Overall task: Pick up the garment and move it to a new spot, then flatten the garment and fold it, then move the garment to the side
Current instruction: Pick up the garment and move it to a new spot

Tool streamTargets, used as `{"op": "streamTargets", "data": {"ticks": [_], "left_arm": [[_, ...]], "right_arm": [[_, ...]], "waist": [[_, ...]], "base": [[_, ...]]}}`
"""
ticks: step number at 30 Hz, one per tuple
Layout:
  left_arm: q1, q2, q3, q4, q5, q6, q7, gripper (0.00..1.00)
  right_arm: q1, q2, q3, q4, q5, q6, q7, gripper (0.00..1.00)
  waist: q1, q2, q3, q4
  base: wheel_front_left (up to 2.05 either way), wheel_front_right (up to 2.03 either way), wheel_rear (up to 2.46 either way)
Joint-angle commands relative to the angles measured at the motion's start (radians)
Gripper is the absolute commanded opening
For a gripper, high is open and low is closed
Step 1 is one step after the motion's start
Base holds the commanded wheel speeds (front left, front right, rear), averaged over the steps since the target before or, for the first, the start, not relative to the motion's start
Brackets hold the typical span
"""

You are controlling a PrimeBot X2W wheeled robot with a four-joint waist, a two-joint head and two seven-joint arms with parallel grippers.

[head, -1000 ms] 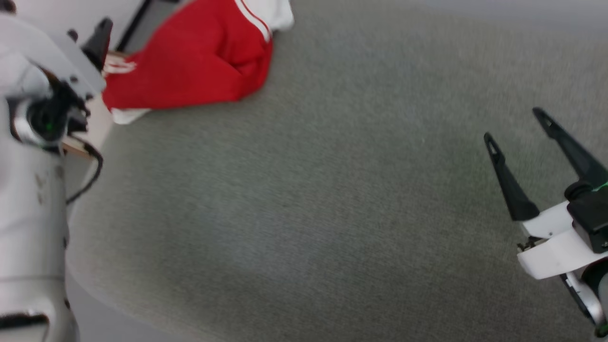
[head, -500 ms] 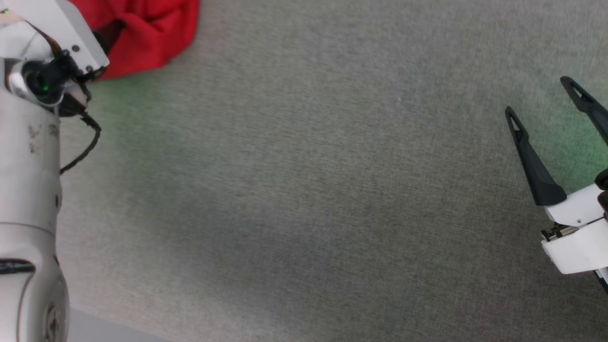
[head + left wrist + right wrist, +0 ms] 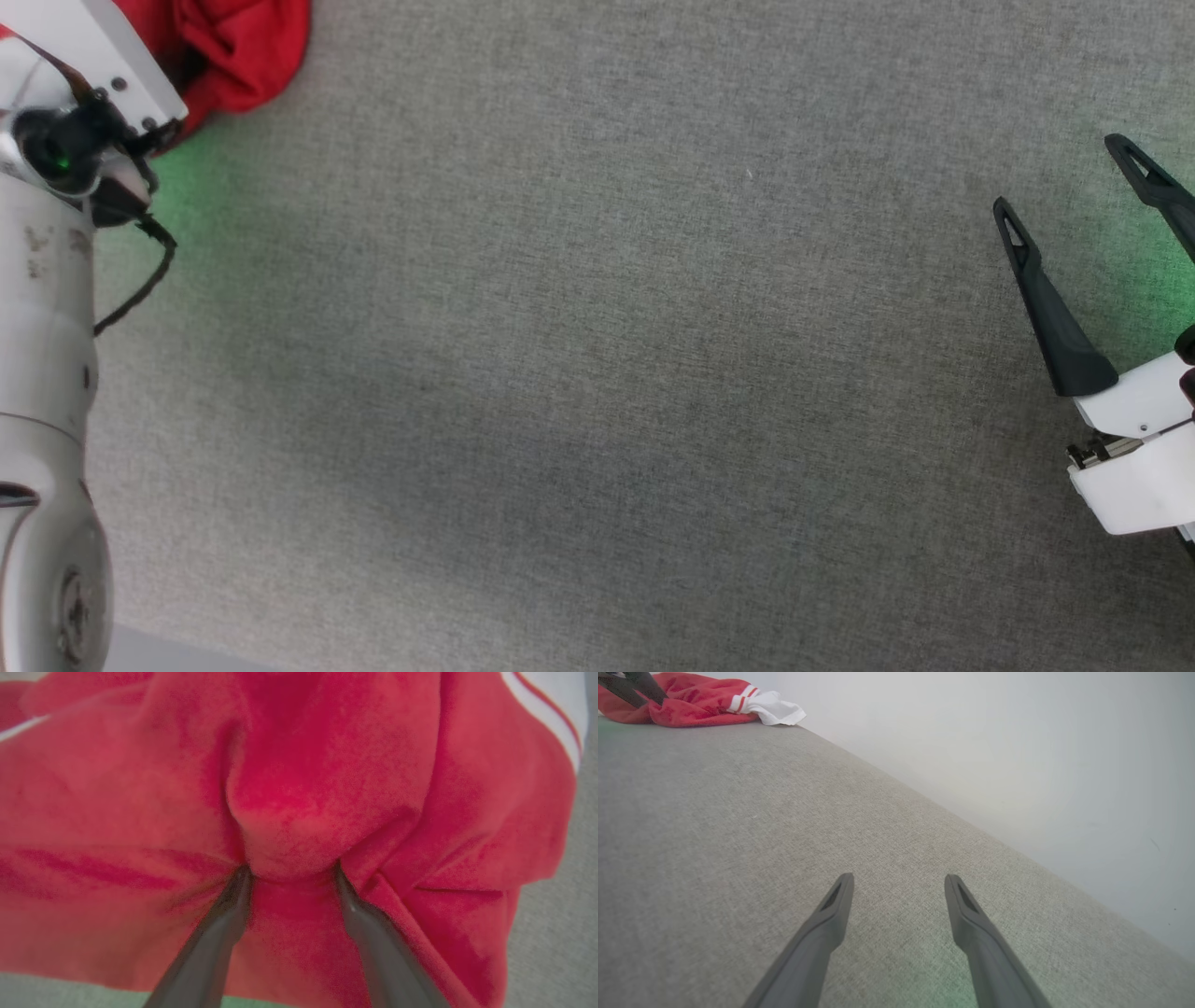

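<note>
Red cloth: found jersey (image 3: 238,47) bunched far left on grey upholstery (image 3: 597,373). Saw left gripper (image 3: 289,872) spread, tips dug round a fold, presumably for pinching. Noted right gripper (image 3: 1060,173) spread, empty, well right.

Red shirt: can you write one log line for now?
garment: bunched on grey surface | left gripper: open, tips pressed into garment | right gripper: open, empty

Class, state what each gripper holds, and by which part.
Nothing is clamped: the left gripper, jaws open, straddles a body fold of the red, white-sleeved jersey shirt; the right gripper is empty.
</note>
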Motion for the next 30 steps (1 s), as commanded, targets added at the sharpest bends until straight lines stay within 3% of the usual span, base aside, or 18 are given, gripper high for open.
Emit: {"op": "streamTargets", "data": {"ticks": [1,10,19,30], "left_arm": [[0.036,-0.035,-0.009,0.024,0.000,-0.010,0.003,0.00],[-0.043,0.026,-0.038,-0.002,0.035,-0.015,-0.151,0.00],[-0.123,0.065,-0.125,-0.086,0.089,-0.022,-0.261,0.00],[-0.122,0.078,-0.279,-0.284,0.040,-0.023,-0.200,0.00]], "right_arm": [[-0.010,0.001,0.002,0.000,0.007,-0.001,0.001,1.00],[0.003,0.035,0.008,0.058,0.008,-0.001,-0.041,1.00],[0.034,0.113,0.010,0.159,0.004,-0.001,-0.118,1.00],[0.054,0.213,-0.008,0.270,-0.009,-0.001,-0.209,1.00]], "waist": [[0.0000,0.0000,-0.007,0.003],[0.0000,0.0000,-0.111,0.025],[0.0000,0.0000,-0.260,0.044],[0.0000,0.0000,-0.420,0.029]], "base": [[0.00,0.00,0.00],[0.00,0.00,0.00],[0.00,0.00,0.00],[0.00,0.00,0.00]]}}
